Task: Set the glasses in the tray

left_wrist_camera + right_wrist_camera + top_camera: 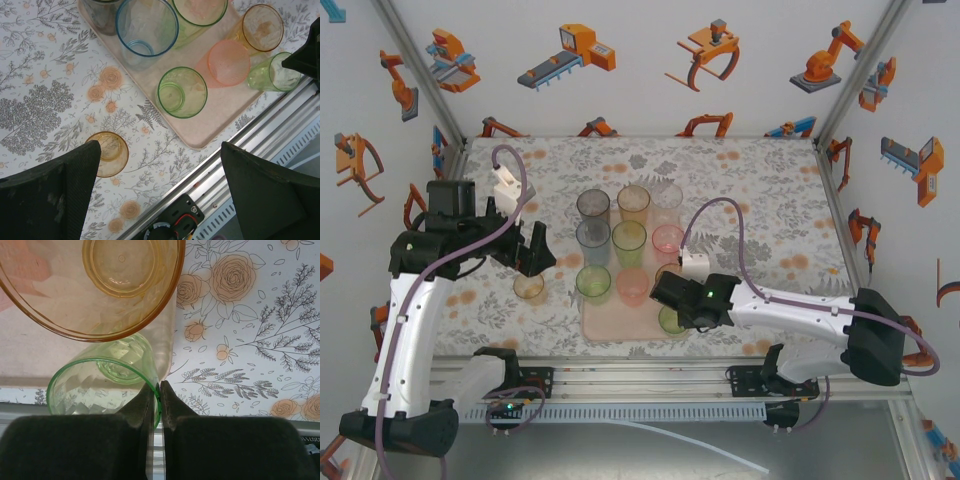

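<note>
no readable text, no labels, no numbers

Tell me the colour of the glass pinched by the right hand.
Translucent green; the glass in the right hand shows best in the right wrist view.

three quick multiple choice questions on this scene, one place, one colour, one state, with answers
1. Where does the amber tumbler outside the tray stand?
A. on the floral tablecloth, left of the tray
B. right of the tray
C. stacked inside a pink tumbler

2. What colour is the tumbler the right gripper pinches?
A. pink
B. green
C. grey

3. How is the left gripper?
A. shut on a tumbler
B. shut, empty
C. open, empty

Answers: 1 A, it sits on the cloth beside the tray's left edge; 2 B, the fingers clamp the rim of a green tumbler; 3 C, its fingers stand wide apart above the amber tumbler.
</note>
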